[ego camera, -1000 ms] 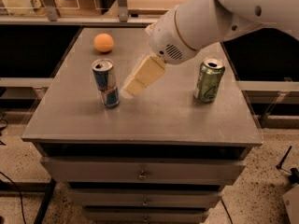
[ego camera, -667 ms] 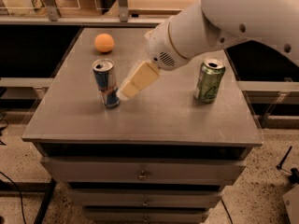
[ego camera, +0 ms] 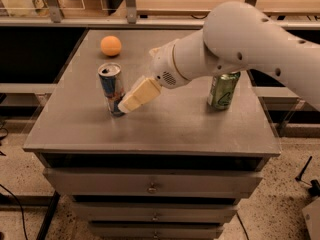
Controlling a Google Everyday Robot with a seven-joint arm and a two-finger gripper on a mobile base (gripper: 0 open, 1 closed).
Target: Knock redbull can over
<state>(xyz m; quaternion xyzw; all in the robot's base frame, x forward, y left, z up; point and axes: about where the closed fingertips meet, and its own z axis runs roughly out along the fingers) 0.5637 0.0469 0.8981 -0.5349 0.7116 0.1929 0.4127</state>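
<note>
The redbull can (ego camera: 111,88), slim, blue and silver with a red mark, stands upright on the left part of the grey table top (ego camera: 165,129). My gripper (ego camera: 127,104) reaches in from the right on the white arm (ego camera: 240,44). Its cream fingers (ego camera: 140,94) point down and left, and their tip is in front of the can's lower right side.
An orange ball (ego camera: 110,45) lies at the back left of the table. A wider green can (ego camera: 223,89) stands upright at the right, partly behind my arm. Drawers run below the table's front edge (ego camera: 150,149).
My arm has swung left and lower. The gripper tip has come in front of the redbull can's lower side, and the can still stands upright.
</note>
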